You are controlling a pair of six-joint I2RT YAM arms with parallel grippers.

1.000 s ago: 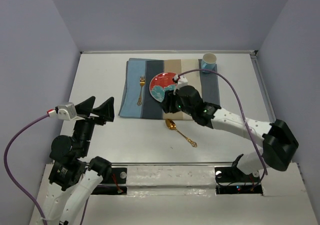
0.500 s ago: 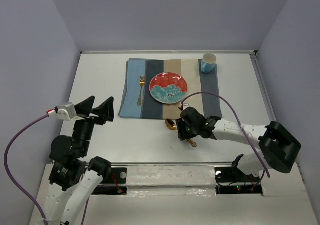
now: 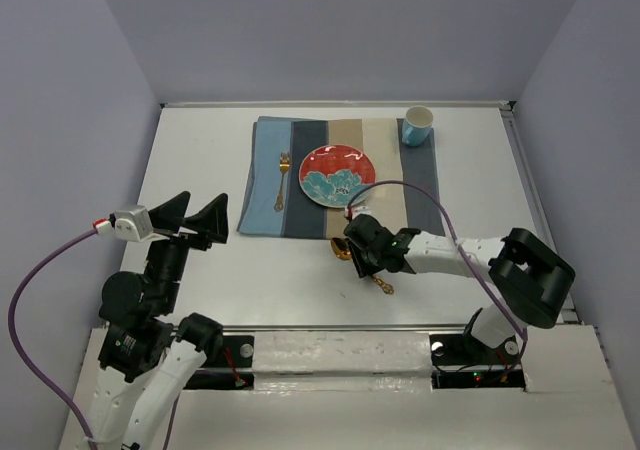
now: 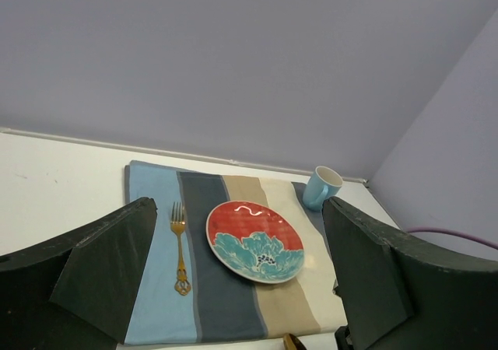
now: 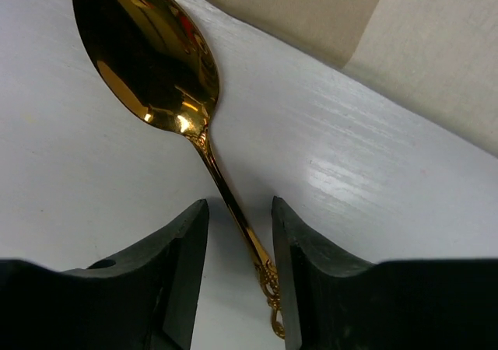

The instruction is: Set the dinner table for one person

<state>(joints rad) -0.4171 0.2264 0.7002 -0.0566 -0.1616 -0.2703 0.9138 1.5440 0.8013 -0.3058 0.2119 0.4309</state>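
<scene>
The left gripper point(image 3: 200, 218) hangs raised over the near left part of the dinner table point(image 3: 190, 160). Its jaws are spread wide and hold nothing. It is well apart from all tableware.

The right gripper point(image 5: 239, 237) is the nearer arm to the work. It is low over the spoon point(image 5: 148, 54), with jaws parted and not clamped. One finger stands on each side of the handle, with a visible gap on both sides.

The spoon lies on the bare white tabletop, just beside the near edge of the placemat point(image 3: 300, 140). In the top view its long axis runs diagonally, with the bowl far-left and the handle end near-right. In the right wrist view the bowl lies ahead of the fingertips and the handle passes back between them. The jaws therefore close across the handle, not along it. This alignment suits a pinch on the narrow shaft behind the bowl.

Farther out, the plate point(image 3: 338, 175) sits at the centre of the placemat. The fork point(image 3: 281, 180) lies on its left stripe, and the cup point(image 3: 417, 125) stands at its far right corner.
</scene>
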